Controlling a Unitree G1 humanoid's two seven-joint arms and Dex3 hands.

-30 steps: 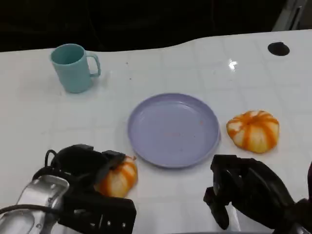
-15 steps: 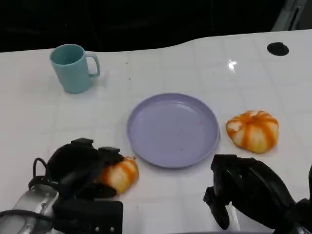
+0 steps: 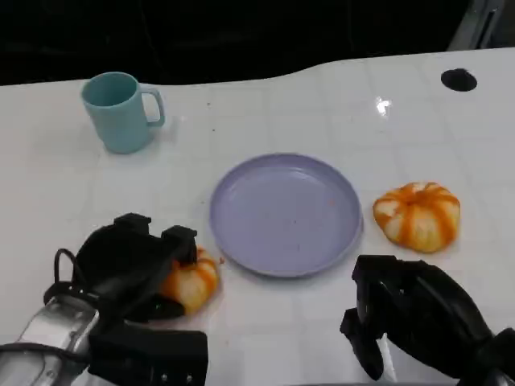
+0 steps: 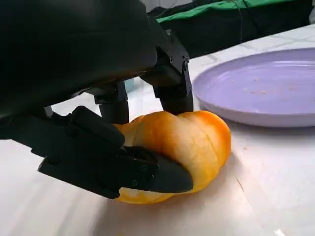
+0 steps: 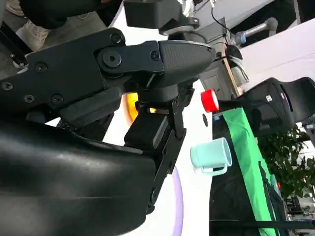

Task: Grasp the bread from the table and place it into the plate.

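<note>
I note a glossy white surface point(image 3: 322, 96), matt lilac plate point(image 3: 241, 241), glazed bread point(image 4: 187, 140), and matt black plastic left hand point(image 3: 133, 269).

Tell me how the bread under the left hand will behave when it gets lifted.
The bread looks rounded and glossy, so it may slip or roll if loosely held. It probably weighs little and may squash under the left hand, whose fingers wrap both sides. The plate sits close by, so the carry is short.

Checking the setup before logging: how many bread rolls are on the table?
2. One bread roll lies left of the plate, gripped by the left robot hand; the other bread roll sits untouched right of the plate.
</note>
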